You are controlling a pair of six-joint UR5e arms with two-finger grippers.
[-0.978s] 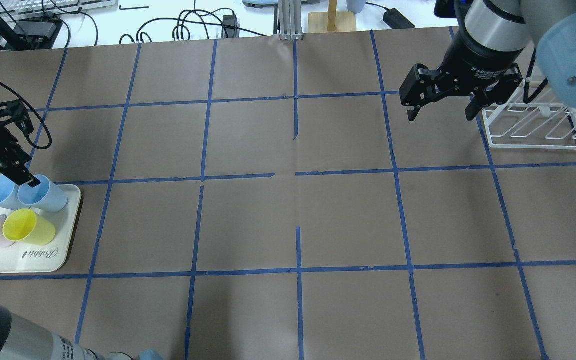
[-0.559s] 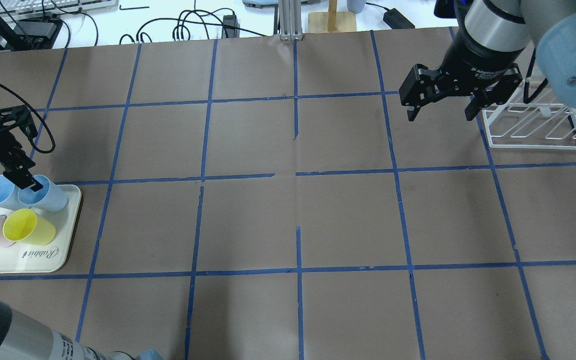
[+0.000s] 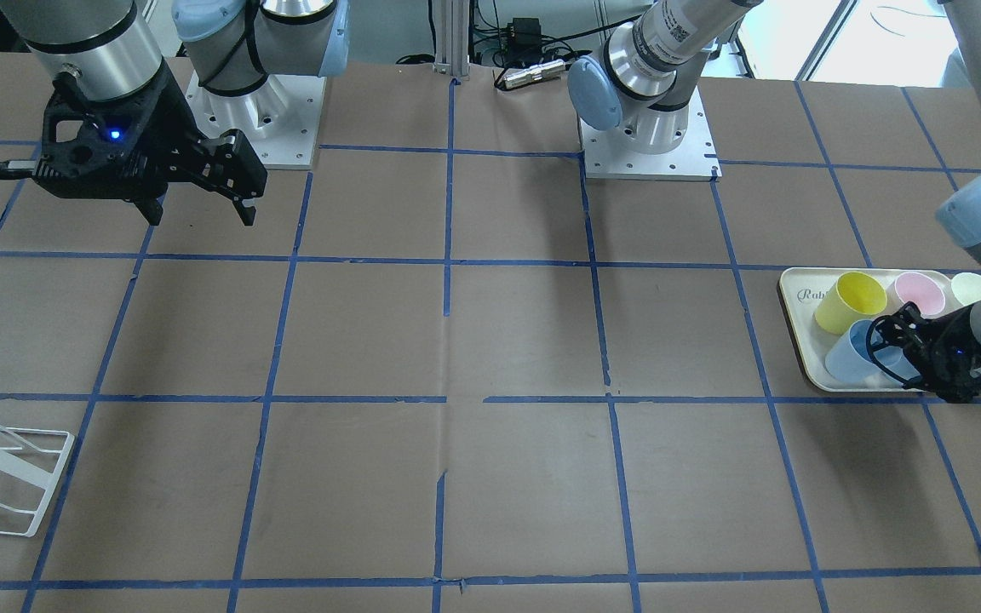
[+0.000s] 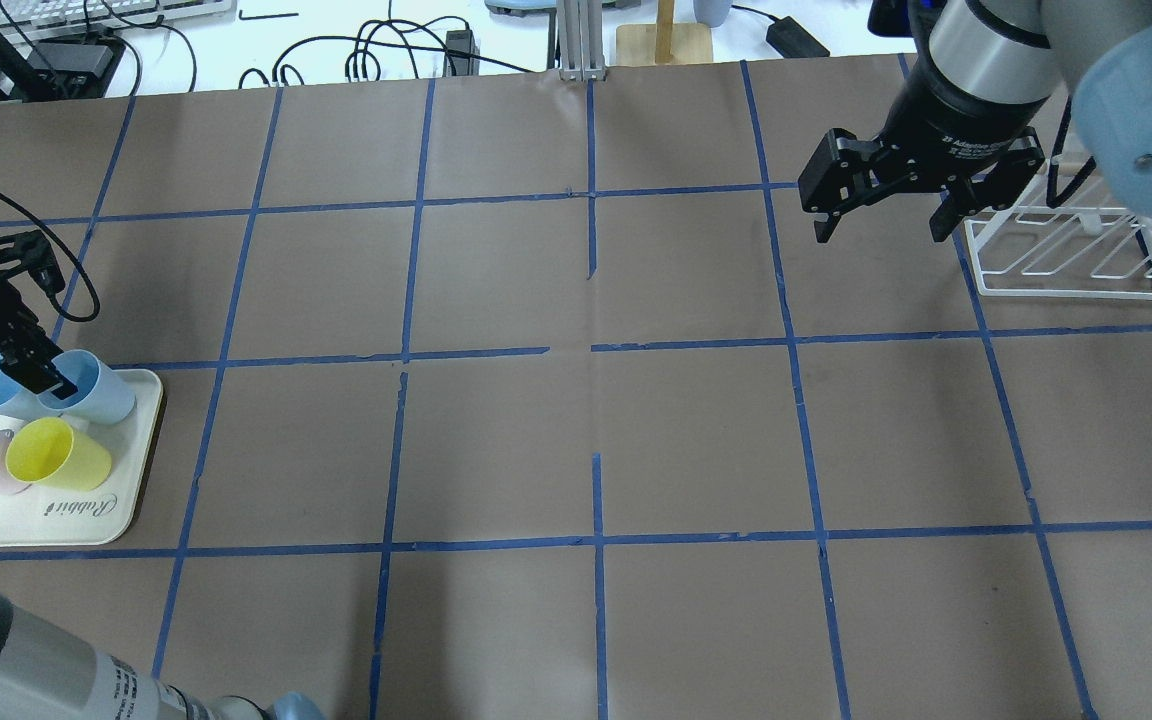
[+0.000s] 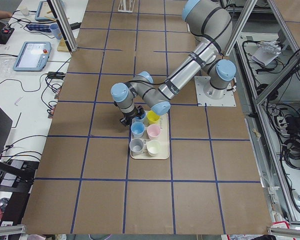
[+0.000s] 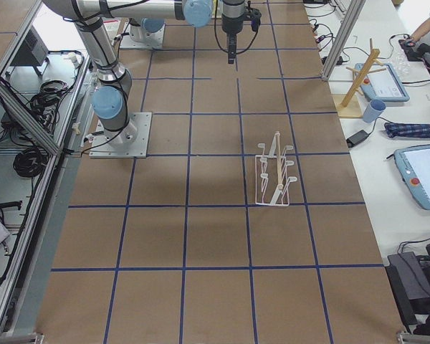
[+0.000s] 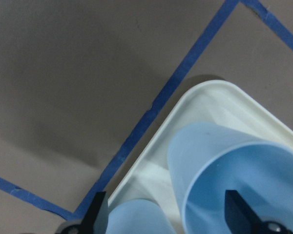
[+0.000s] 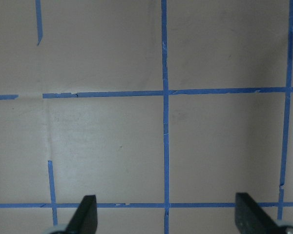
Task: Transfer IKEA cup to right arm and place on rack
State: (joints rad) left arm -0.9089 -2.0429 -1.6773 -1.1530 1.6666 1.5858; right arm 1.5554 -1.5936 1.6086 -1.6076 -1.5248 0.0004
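Astride the rim of the IKEA cup (image 4: 101, 392), left gripper (image 4: 48, 380) stands jaws apart, evidently set for a wall pinch; right gripper (image 4: 878, 222), likewise apart, waits beside the rack (image 4: 1076, 293).

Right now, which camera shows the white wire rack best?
The exterior right view: the rack shows whole, pegs and all. Overhead, the right arm covers part of it; front-facing crops it at the edge; the right wrist view catches a corner.
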